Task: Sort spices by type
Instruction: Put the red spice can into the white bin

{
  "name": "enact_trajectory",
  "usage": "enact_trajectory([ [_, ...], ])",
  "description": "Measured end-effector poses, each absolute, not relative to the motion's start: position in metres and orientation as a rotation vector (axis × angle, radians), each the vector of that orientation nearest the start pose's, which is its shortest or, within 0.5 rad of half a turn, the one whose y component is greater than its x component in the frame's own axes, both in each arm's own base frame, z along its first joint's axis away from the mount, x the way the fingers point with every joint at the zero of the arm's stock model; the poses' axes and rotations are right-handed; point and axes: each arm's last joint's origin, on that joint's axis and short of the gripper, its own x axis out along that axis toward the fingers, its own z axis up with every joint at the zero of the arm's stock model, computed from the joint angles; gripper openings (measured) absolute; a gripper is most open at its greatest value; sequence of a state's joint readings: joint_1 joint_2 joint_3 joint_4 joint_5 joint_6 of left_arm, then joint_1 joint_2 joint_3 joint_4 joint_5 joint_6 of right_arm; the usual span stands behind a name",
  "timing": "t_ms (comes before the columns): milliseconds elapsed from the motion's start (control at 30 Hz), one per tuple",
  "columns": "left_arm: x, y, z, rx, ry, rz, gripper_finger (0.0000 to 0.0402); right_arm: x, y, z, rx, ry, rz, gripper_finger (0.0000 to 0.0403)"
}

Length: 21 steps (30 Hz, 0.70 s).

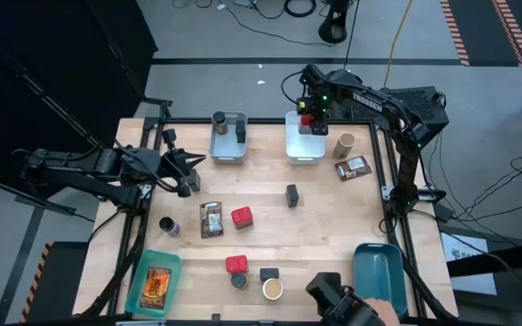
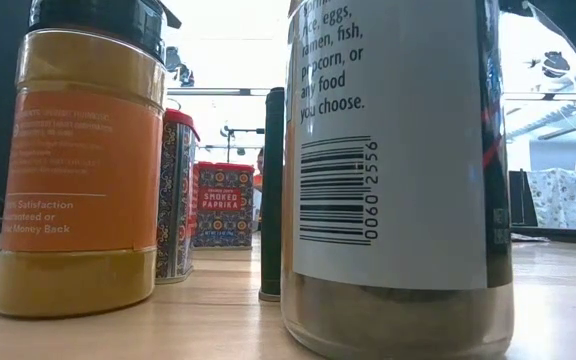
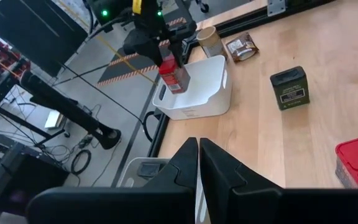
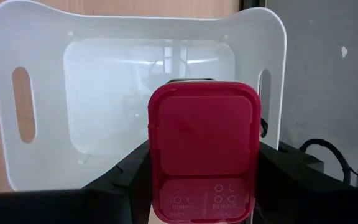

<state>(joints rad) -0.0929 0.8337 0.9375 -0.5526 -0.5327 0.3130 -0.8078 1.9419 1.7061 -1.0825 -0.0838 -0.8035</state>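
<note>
Bright, even light; glare behind the near jars (image 2: 398, 170).

The right gripper (image 1: 313, 118) holds a boxy tin (image 4: 204, 149) above the white bin (image 1: 304, 148), which sits at the table's (image 1: 333, 217) far edge right of centre. Left of it, also at the far edge, a second bin (image 1: 228, 149) contains what seem to be a jar and a dark tin. Right of the white bin stands a round jar (image 1: 344, 142), with a packet (image 1: 353, 167) just in front of it. A dark tin (image 1: 292, 195) stands mid-table. Left of centre, a packet (image 1: 211, 219) lies beside a tin (image 1: 241, 216). Near the front edge cluster a tin (image 1: 236, 264), a dark container (image 1: 269, 274) and a tan-topped jar (image 1: 273, 289). A bin (image 1: 155, 282) holding a packet fills the front left corner; another bin (image 1: 379, 269) sits at the front right. The left gripper (image 1: 191, 163) hovers at the left edge.
</note>
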Motion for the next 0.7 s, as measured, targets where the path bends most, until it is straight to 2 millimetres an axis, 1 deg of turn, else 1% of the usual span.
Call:
enact_trajectory([
  [300,0.165,-0.001,0.346,0.451,0.477,0.363,0.002,0.278,-0.288,0.238,-0.065,1.367,-0.07,0.0196],
  [567,0.165,-0.001,0.346,0.453,0.478,0.363,0.002,0.273,-0.3,0.238,-0.053,1.333,-0.134,0.0196],
  [700,0.165,-0.001,0.346,0.453,0.479,0.363,0.002,0.273,-0.301,0.238,-0.049,1.315,-0.135,0.0196],
])
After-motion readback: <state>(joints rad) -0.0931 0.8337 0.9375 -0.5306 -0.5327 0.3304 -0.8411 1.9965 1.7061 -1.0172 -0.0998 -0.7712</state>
